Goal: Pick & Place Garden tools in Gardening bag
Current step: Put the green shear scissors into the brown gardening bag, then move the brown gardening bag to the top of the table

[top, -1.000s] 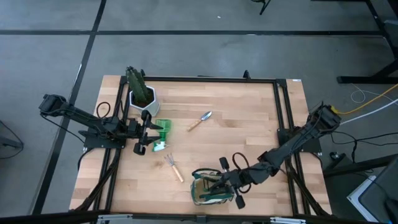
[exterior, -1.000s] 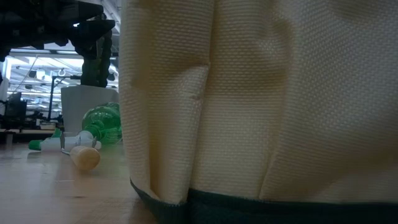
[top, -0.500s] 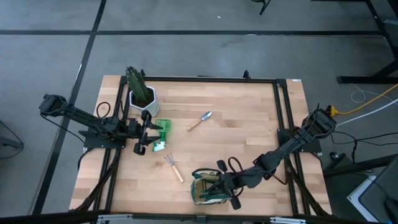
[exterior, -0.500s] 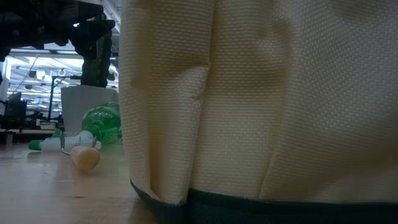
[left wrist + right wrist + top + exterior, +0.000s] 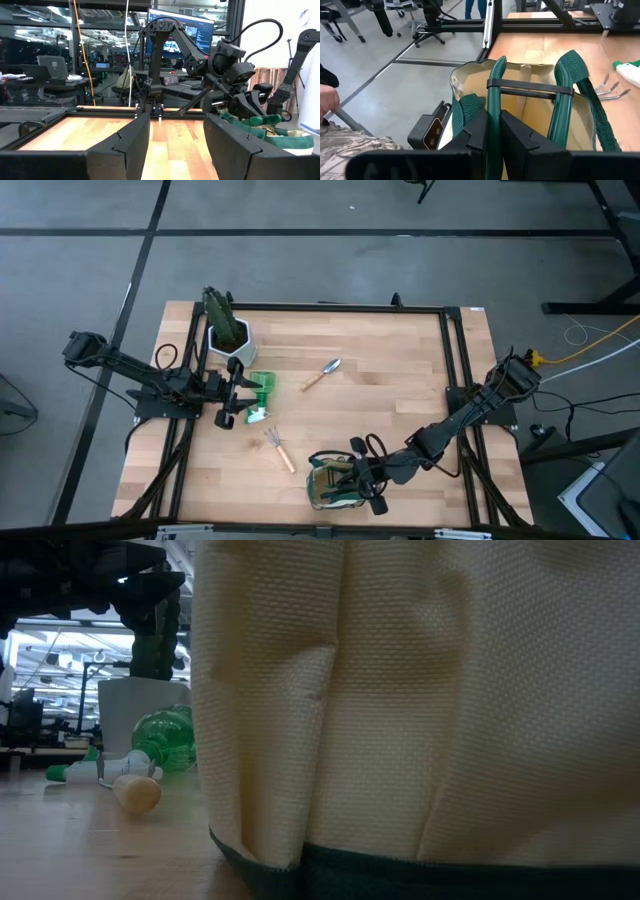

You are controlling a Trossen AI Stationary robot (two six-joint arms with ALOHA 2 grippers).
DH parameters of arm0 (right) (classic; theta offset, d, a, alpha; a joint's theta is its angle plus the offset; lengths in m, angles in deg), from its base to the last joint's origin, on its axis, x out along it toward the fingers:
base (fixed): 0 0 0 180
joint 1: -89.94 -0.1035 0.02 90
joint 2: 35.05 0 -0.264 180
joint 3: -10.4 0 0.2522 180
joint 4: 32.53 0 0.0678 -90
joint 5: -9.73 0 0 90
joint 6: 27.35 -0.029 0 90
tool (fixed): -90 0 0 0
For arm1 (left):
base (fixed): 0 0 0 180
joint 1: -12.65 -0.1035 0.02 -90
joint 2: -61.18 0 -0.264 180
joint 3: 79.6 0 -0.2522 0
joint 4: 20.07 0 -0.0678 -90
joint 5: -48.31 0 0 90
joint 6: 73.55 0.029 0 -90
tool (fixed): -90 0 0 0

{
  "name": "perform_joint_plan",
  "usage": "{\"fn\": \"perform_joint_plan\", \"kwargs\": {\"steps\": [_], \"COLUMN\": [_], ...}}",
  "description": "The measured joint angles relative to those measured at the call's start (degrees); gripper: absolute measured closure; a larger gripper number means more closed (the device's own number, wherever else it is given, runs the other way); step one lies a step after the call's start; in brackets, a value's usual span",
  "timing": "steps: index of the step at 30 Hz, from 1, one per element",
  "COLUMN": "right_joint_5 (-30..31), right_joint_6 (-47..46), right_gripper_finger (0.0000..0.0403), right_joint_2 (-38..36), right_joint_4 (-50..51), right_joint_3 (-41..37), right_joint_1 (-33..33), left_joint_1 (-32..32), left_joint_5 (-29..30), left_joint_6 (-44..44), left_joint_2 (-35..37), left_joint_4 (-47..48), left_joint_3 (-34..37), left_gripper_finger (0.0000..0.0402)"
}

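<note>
On the wooden table [image 5: 400, 370], the right jaws [image 5: 366, 481] pinch the gardening bag's [image 5: 335, 485] green handle [image 5: 494, 100].

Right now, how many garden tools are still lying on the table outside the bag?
3: the trowel near the table's middle, the rake left of the gardening bag, and the green-and-white item by the left gripper. Others may be hidden inside the bag.

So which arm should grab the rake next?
Probably the left. The left gripper is open and free, and the rake lies close by. The right gripper is busy at the bag, shut on its green handle, seemingly holding it open.
</note>
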Motion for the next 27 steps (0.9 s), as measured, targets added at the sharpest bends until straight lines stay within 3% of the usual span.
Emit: {"fn": "perform_joint_plan", "kwargs": {"steps": [12,27], "right_joint_5": [-0.1,-0.1], "right_joint_6": [1.6,1.9], "right_gripper_finger": [0.0359,0.0277], "right_joint_2": [0.0,0.0], "right_joint_4": [0.0,-0.1], "right_joint_3": [0.0,0.0], "right_joint_1": [0.1,0.1], "left_joint_1": [0.0,0.0], "left_joint_5": [0.0,0.0], "left_joint_6": [0.0,0.0], "left_joint_2": [0.0,0.0], "left_joint_4": [0.0,0.0], "left_joint_3": [0.0,0.0], "left_gripper_finger": [0.0219,0.0219]}}
